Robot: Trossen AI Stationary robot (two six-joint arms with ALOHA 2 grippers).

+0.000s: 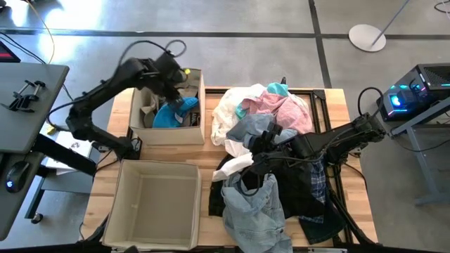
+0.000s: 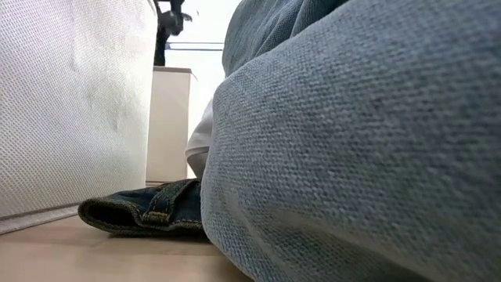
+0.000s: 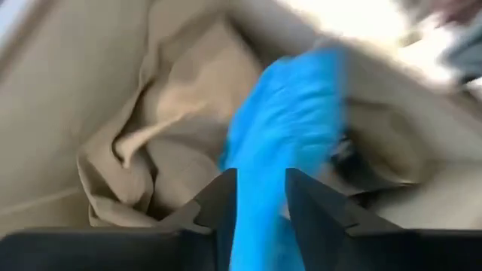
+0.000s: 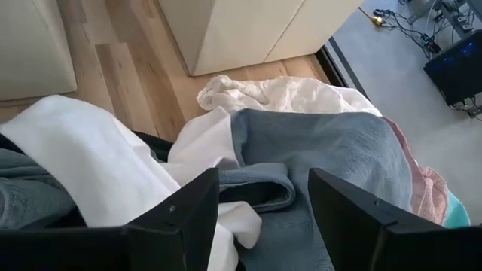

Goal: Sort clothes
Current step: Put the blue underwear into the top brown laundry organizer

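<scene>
Coarse pale blue denim [image 2: 352, 149] nearest; turquoise garment [image 3: 282, 135] seemingly between left hand [image 3: 260, 197] fingers; right hand [image 4: 263, 197] released.

Clothes pile [image 1: 274, 154] heaped on table's right half: white [image 1: 228, 116], pink [image 1: 285, 105], turquoise scrap [image 1: 276, 89] at far end, grey-blue piece [image 4: 331, 150] mid-pile, pale denim [image 1: 253, 207] at near edge, black and plaid [image 1: 318, 184] beside it. Blue garment [image 3: 282, 135] and crumpled beige one [image 3: 151, 150] lie inside far bin.
</scene>
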